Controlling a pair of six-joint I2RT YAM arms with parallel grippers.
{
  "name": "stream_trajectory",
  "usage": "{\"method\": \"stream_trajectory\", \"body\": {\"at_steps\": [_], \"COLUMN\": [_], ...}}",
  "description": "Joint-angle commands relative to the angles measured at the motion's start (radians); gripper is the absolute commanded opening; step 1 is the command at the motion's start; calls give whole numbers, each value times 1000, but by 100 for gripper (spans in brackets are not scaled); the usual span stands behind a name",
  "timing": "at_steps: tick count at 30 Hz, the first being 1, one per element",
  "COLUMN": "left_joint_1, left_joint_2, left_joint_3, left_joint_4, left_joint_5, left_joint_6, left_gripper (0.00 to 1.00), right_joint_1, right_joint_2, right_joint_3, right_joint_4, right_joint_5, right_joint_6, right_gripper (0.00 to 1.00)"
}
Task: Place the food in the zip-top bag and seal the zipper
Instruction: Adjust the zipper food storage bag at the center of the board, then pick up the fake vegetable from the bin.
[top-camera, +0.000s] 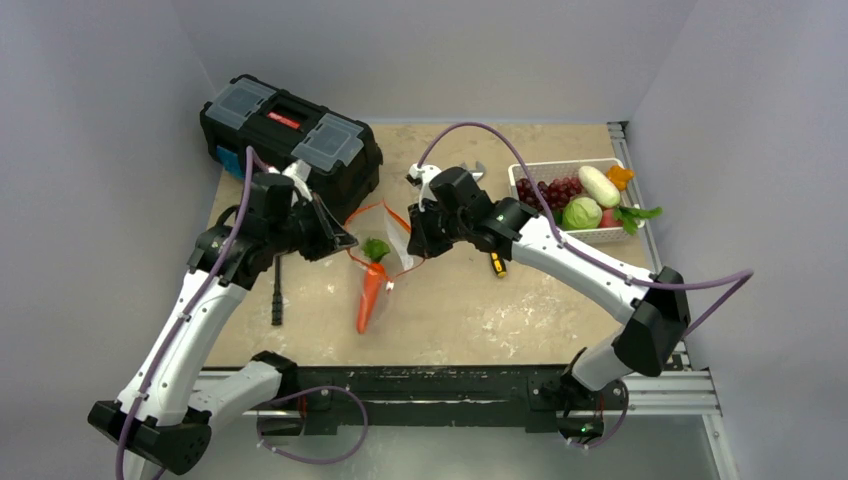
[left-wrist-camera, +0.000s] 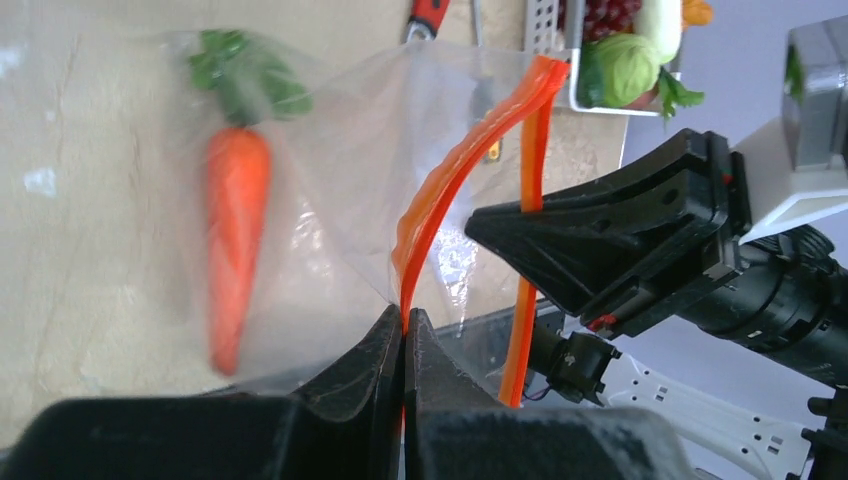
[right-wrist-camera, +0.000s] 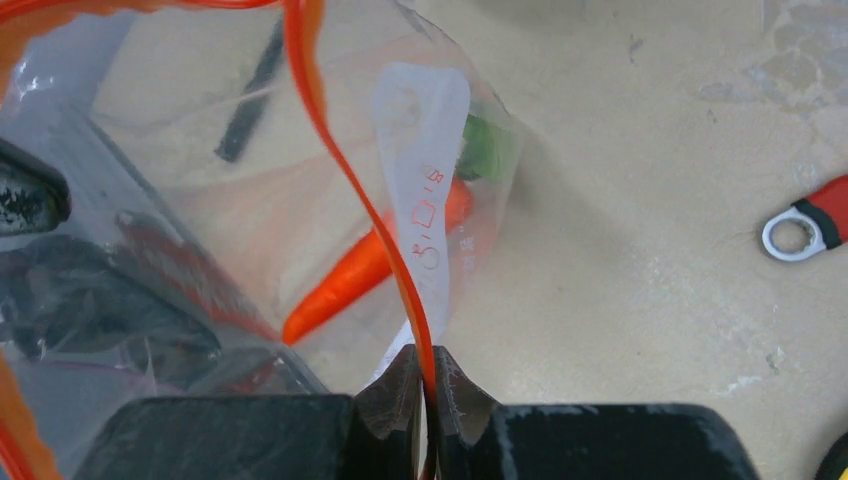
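Zip-top bag (left-wrist-camera: 330, 200): held up left of basket (top-camera: 600, 236), mouth open.
Left gripper (left-wrist-camera: 403, 330): fingers pinching zipper (left-wrist-camera: 455, 170).
Right gripper (right-wrist-camera: 427, 375): fingers pinching zipper's other lip.
Carrot (top-camera: 370, 295): blurred through plastic; inside or behind unclear.

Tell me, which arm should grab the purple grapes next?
Probably right: the dark purple grape bunch in the white slotted basket lies nearer the right gripper than the left gripper, though both pinch the red-orange zipper strip.
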Motion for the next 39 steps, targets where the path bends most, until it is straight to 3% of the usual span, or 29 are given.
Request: {"method": "stream_trajectory", "body": {"at_steps": [1,4,10,17,20,27,34,39], "left_joint_1": [5,3,4,3,3,-3,-4,-4], "left_joint_2": [32,76,166,342,421,590,550,554], "left_joint_3": [140,199,190,227,267,379,283,275], "left_joint_4": [-8,-46,-9,61,76,57,111,109], "left_joint_5": [-29,-36,5,90,123,213,187,191], "left_joint_6": [145,179,172,121,119,182,235,240], "left_gripper": [0,0,0,0,0,0,0,0], "right_joint_1": [-1,-3,-33,-195,-275,-537,-710,-783], "right_joint_2": [-60,-46,-25,-176,-253,-282,-78,123], "right_joint_3": [32,30,93,60,23,-108,-101,31], "right_joint_4": [82,108,24,6,22,108,256,290], "right_joint_5": [-67,-76,61,139,261,490,619,767], "right_joint_6": [36,67,47,59,75,167,178,37], "right_gripper": [6,15,45,70,80,85,83,82]}}
